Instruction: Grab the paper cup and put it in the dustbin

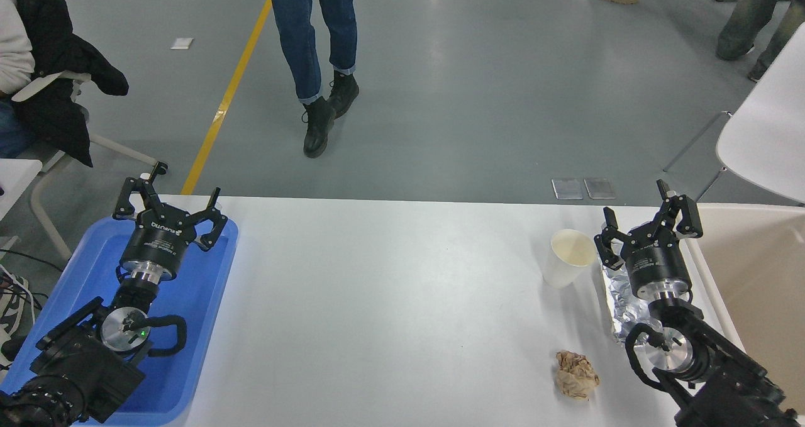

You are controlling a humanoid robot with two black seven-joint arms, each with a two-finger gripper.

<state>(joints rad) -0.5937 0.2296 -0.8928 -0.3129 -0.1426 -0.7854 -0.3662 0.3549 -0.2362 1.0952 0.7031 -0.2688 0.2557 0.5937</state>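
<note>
White desk point(390, 301) seen from above, grey floor beyond its far edge.

Paper cup point(568, 258) upright on the desk toward the right, cream inside showing, nothing gripping it. Just to its right, the right gripper point(648, 221), fingers point(607, 237) released and spread wide, near the cup's rim but apart from it. Gripper held above a crinkled foil tray point(619, 307), which lies along the desk's right edge and is partly hidden by the arm.

Dustbin point(755, 276) at the far right, large and beige, just beyond the desk's right edge, open top facing up, right beside the right gripper. Cup outside the bin, with the gripper and the foil tray between them.

Crumpled brown paper ball point(577, 374) on the desk nearer the camera, in front of the cup and well apart from it, left of the right arm.

Left gripper point(170, 202) parked at the lower left over a blue tray point(188, 326), fingers released and splayed, holding nothing.

Beyond the desk, a person point(314, 49) in blue jeans and black boots standing on the floor beside a yellow line point(229, 90). Another person seated at the far left, dark jacket point(53, 68) draped over the chair. White chair point(764, 131) at the upper right.
</note>
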